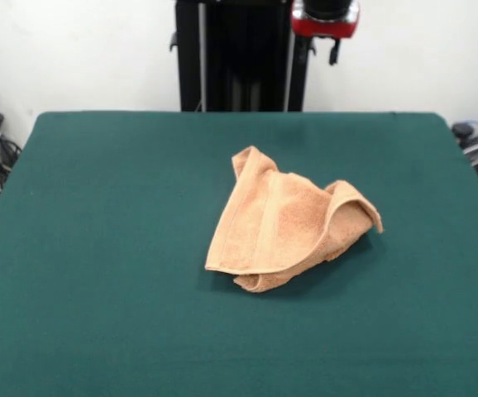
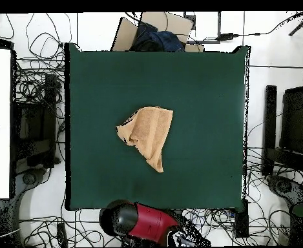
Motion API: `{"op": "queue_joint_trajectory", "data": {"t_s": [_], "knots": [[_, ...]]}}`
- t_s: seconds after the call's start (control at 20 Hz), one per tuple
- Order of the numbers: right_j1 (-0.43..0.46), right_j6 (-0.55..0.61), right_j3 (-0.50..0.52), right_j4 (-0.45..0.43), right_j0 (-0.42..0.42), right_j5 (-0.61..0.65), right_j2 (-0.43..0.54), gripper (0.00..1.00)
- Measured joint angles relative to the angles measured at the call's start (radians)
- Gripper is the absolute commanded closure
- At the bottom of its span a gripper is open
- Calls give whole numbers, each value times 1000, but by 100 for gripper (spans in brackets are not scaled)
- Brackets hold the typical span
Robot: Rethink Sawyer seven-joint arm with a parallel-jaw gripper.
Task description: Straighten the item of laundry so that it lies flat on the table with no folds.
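Looking like robotics lab: green-covered table standing on white floor, cables sprawling all around, red robot arm sitting at table edge.

the crumpled towel is the only obstacle on the table; bare green cloth surrounds it on every side.

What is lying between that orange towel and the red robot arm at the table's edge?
Nothing but bare green table. The overhead view shows the crumpled towel near the middle and the red arm drawn back past the table's edge, with only cloth-covered tabletop between them.
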Motion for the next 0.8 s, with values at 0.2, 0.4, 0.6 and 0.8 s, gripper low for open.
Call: {"op": "queue_joint_trajectory", "data": {"t_s": [0.2,0.4,0.6,0.8], "knots": [[38,0,-9,0,19,0,0,0],[52,0,-29,0,45,9,0,0],[51,0,-45,0,59,32,0,0],[52,0,-74,0,62,73,0,0]]}}
